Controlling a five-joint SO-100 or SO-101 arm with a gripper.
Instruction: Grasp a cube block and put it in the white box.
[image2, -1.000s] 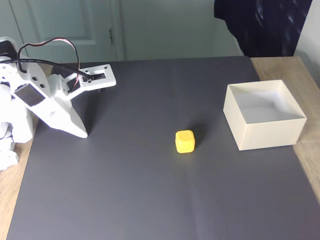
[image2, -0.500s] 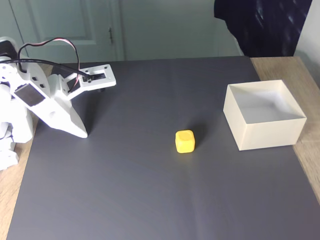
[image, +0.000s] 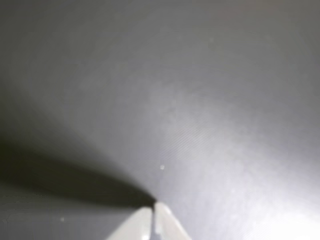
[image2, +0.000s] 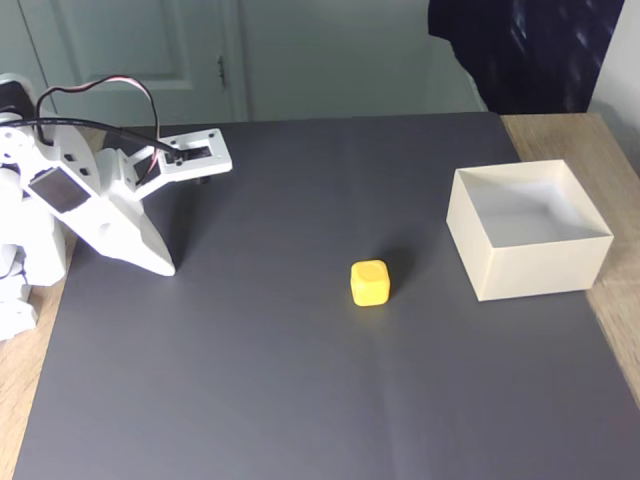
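The hand (image2: 165, 268) looks clenched, tips on the mat, far from the cube block (image2: 370, 283).

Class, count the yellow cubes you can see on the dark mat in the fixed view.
1. The yellow cube sits alone near the mat's middle, left of the white box and apart from it.

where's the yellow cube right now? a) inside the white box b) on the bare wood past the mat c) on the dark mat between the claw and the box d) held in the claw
c: in the fixed view the yellow cube sits alone on the dark mat, left of the white box and apart from it, well right of the claw, whose tips are together and hold nothing.
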